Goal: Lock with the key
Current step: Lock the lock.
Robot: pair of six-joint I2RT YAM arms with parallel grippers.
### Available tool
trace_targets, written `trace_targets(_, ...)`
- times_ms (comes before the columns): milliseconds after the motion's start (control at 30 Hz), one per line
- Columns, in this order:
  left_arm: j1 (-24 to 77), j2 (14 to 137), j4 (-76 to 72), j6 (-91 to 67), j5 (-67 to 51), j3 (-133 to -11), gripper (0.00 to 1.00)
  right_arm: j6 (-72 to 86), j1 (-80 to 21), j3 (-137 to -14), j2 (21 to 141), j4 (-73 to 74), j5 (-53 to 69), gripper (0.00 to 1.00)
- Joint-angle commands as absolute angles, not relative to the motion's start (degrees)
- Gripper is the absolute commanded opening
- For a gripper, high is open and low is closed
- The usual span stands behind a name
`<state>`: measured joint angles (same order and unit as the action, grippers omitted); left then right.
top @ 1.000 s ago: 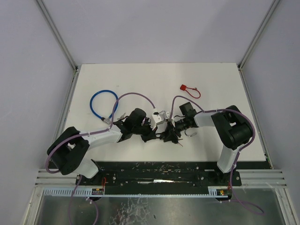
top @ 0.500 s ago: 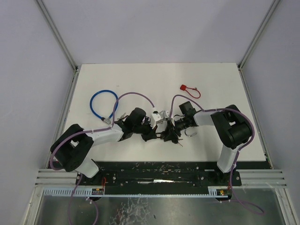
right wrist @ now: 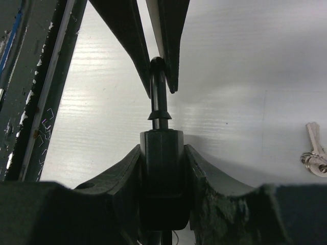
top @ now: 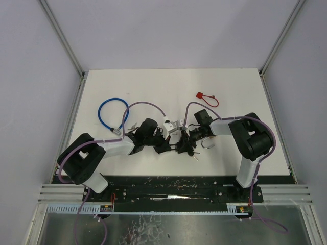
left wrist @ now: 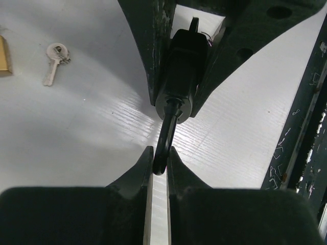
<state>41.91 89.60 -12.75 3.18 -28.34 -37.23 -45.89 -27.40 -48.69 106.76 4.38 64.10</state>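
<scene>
The right gripper (right wrist: 161, 149) is clamped on the body of the lock (right wrist: 161, 173), a black block with a collared neck. The left gripper (left wrist: 159, 162) pinches the tip of its thin black loop (left wrist: 166, 130). Spanning the two, the lock sits over the table (top: 240, 92), near its front middle. A silver key (left wrist: 53, 62) lies apart (near a brass piece (left wrist: 3, 53), cut off by the edge). The table is white. A blue cable (top: 109, 113) and a red tag (top: 206, 97) lie farther back, with pale grey walls (top: 168, 30) around.
</scene>
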Motion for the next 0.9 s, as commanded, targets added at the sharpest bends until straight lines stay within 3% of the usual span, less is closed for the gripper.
trace_targets(0, 41.82, 85.93, -32.67, 1.05, -30.49, -39.03, 0.0, -44.94, -32.96, -48.91, 110.79, 0.88, 59.33, 0.0)
trace_targets(200, 41.31, 83.77, -23.87, 5.22, -31.16, -42.12, 0.0, -41.98, -32.97, -48.57, 110.24, -2.0, 59.26, 0.0)
trace_targets(600, 41.4, 81.84, -1.85, 17.47, -29.06, -48.81, 0.01, -29.36, -35.1, -48.45, 115.3, -23.48, 61.06, 0.0)
trace_targets(867, 41.48, 84.73, 1.35, 19.3, -30.24, -49.13, 0.01, -27.34, -35.94, -46.31, 118.72, -32.0, 60.22, 0.0)
